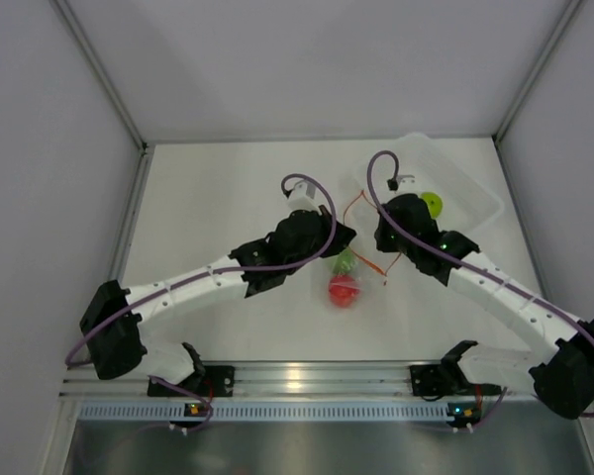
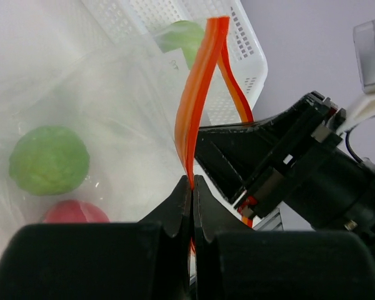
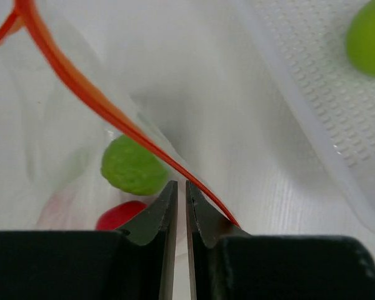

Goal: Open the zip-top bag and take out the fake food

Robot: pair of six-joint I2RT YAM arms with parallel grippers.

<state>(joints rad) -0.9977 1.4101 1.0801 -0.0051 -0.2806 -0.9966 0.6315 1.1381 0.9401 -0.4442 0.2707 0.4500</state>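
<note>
Partly behind right pincer (image 3: 180, 185): red ball (image 3: 120, 215)

No text, brand, number or sign can be read in any view. One faint grey mark (image 2: 174, 64) shows toward twelve o'clock in the left wrist view, by the bag (image 2: 112, 137) (too small to make out).

zip-top bag (image 2: 122, 125): 1 | green balls (image 1: 346, 262): 2 | red ball (image 1: 343, 290): 1 | clear tub (image 1: 475, 193): 1 | arms (image 1: 198, 279): 2

Left arm (image 1: 193, 282) and right arm (image 1: 500, 292) close in the zip-top bag (image 1: 356, 242); the clear tub (image 1: 470, 193) blocks the far right; bare table (image 1: 218, 198) lies far left.
</note>
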